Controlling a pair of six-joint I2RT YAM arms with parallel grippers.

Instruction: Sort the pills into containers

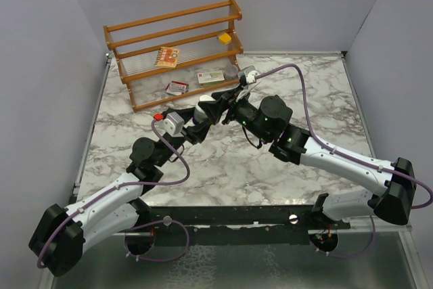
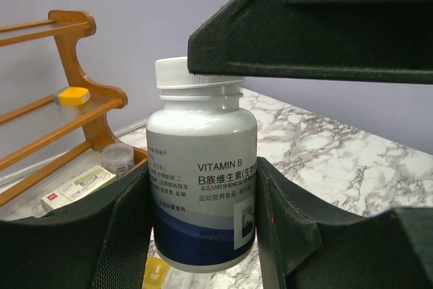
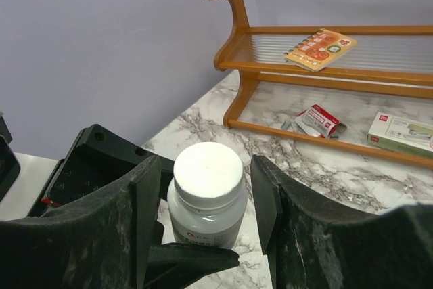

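Two arms are meeting over the marble bench (image 1: 223,167), just in front of the wooden rack (image 1: 174,16).

The bottle (image 2: 201,140) is standing upright between them. It is wearing a white ribbed cap, screwed on. Its white body is shading to grey, with a dark blue band running round the foot. The label is reading "VITAMIN B" in black, with lines of Chinese characters under it. Its contents are not showing through.

Jaws of the left gripper (image 2: 203,201) are clamping the bottle's body from both sides. Jaws of the right gripper (image 3: 206,187) are straddling the cap, standing wide with a gap showing on each side.

On the rack:
- A spiral-bound booklet (image 3: 320,49) is lying on a ribbed shelf.
- A green-and-white box (image 3: 402,132) and a red-and-white box (image 3: 316,121) are lying at the bottom; their print is too small to read.
- A yellow block (image 2: 73,95) is sitting on a shelf.
- A small round pot (image 2: 118,159) is sitting low down; I cannot tell its contents.
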